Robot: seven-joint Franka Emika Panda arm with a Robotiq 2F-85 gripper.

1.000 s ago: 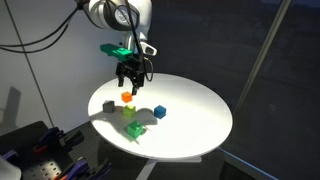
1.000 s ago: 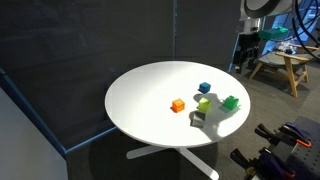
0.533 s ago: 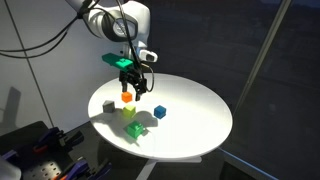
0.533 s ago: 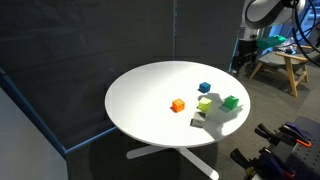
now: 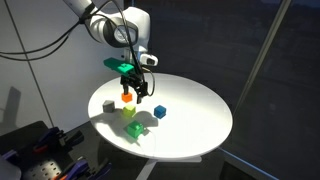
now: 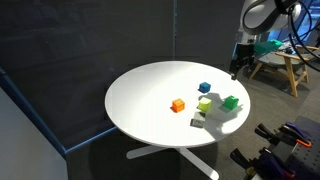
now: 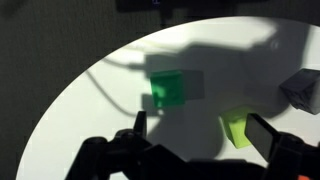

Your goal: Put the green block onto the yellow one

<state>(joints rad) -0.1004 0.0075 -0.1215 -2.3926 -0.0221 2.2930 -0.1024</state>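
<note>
Jaws hang apart, empty, above the tabletop [image 7: 90,100]. The green block [image 7: 167,88] lies near the yellow one [image 7: 235,128], at its five o'clock — a skewed descent could clip the yellow and shove it off-target.

round white table [image 6: 140,100], green block [image 6: 231,102], yellow one [image 6: 204,104]

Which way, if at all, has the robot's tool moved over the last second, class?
Yes. In an exterior view the tool has come lower and slightly right, nearer the small orange cube on the round white table.
</note>
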